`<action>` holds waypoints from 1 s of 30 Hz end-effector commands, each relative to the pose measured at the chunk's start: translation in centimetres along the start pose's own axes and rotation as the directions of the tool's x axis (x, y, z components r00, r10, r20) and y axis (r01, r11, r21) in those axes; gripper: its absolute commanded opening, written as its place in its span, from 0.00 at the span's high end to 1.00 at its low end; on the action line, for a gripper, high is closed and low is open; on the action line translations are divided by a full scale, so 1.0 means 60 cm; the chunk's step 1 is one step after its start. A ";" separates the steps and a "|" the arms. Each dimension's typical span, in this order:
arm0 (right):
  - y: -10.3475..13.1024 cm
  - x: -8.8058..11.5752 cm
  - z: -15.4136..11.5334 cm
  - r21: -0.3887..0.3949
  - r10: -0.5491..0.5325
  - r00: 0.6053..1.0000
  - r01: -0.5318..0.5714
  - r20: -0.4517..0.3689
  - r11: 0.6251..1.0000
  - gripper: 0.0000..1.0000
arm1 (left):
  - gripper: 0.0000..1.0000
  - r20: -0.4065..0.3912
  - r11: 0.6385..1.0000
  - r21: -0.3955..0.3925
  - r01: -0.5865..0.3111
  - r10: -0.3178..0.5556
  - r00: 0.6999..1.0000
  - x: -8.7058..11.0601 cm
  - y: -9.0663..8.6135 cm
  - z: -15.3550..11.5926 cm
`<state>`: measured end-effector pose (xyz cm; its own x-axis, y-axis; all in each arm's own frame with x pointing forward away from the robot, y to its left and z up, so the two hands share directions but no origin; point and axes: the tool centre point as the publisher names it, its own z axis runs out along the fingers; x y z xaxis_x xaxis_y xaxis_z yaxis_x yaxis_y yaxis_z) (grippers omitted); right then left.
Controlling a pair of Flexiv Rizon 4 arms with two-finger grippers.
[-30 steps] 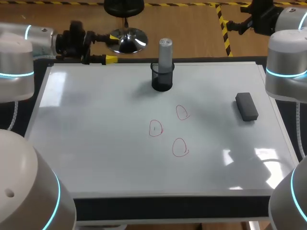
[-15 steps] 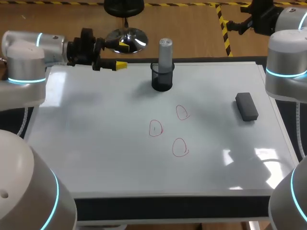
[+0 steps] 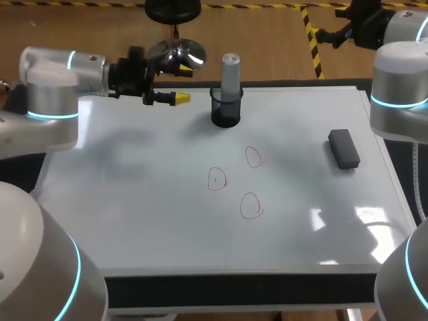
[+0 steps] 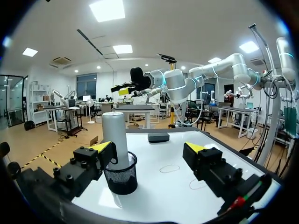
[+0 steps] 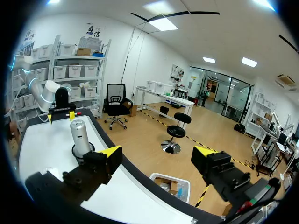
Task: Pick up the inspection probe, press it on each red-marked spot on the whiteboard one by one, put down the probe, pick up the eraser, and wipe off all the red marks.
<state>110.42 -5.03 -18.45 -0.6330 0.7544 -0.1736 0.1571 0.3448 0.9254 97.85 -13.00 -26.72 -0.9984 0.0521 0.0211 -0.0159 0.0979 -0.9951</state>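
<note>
The grey cylindrical probe (image 3: 230,72) stands upright in a black mesh cup (image 3: 226,112) at the far middle of the whiteboard (image 3: 134,200). My left gripper (image 3: 180,81) hovers open just left of the cup, fingers pointing at it. In the left wrist view the probe (image 4: 115,140) is ahead of the open left gripper (image 4: 149,156), close to one finger and not between them. Three red circles (image 3: 217,179) (image 3: 253,157) (image 3: 251,206) mark the board's middle. The dark eraser (image 3: 344,148) lies at the right. My right gripper (image 5: 156,161) is open and empty, off the board's far right corner.
The cup (image 4: 120,175) is the only upright obstacle on the board. Beyond it in the left wrist view lie the eraser (image 4: 158,137) and two of the red circles (image 4: 169,168). The right wrist view shows the probe (image 5: 80,133) from the right side.
My left gripper has moved right along the board's far edge, closer to the cup and probe. The right arm, probe and eraser have not moved.
</note>
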 end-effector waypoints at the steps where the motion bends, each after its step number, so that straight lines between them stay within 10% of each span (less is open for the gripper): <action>1: 0.000 0.000 0.000 0.000 0.000 1.000 0.000 0.000 1.000 0.00 | 0.00 -0.018 1.000 0.011 0.002 -0.002 1.000 -0.023 0.009 0.014; 30: 0.000 0.000 0.000 0.000 0.000 1.000 0.000 0.000 1.000 0.00 | 0.00 -0.039 1.000 -0.013 0.025 -0.025 0.999 -0.104 0.039 0.096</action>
<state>110.42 -5.03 -18.45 -0.6331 0.7544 -0.1736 0.1571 0.3448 0.9254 102.67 -18.06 -29.13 -0.9963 0.0718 0.0478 -0.0393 0.1147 -0.9926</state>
